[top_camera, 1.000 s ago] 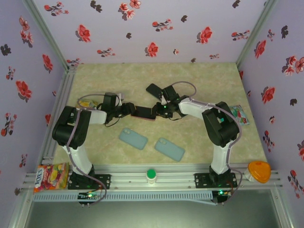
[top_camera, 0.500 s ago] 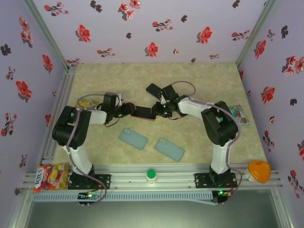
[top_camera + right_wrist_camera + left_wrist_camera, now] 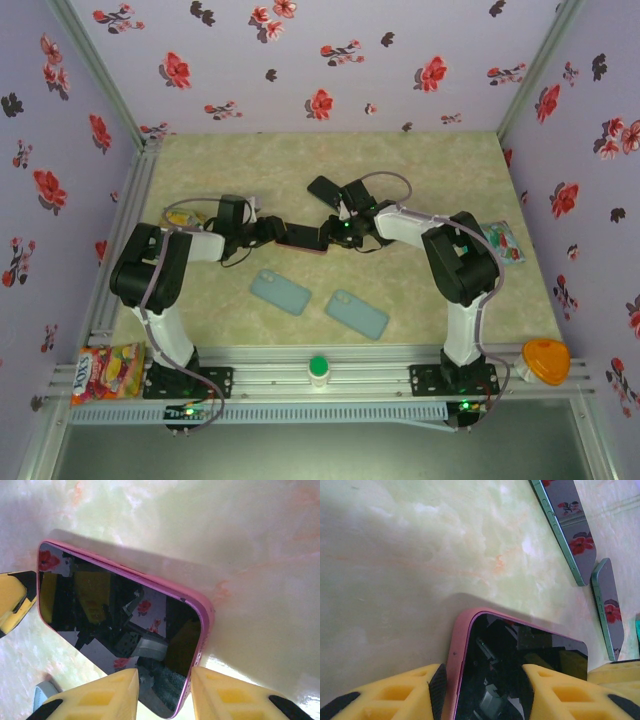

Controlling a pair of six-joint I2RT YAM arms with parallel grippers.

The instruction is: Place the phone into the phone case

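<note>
Phone (image 3: pixel 300 238) looks seated screen-up in the pink case (image 3: pixel 202 611), well beyond the green cap (image 3: pixel 318 364), past a teal handset (image 3: pixel 280 291) and its twin (image 3: pixel 358 313); black handset (image 3: pixel 325 188) lies farther out. Left gripper (image 3: pixel 278 233) fingers (image 3: pixel 395 695) half-closed at one end, grip unconfirmed; right gripper (image 3: pixel 328 236) fingers (image 3: pixel 235 695) narrow, pinching the opposite corner. I'd press each rim corner evenly, keep it flat, no twisting, so the lip snaps home.
</note>
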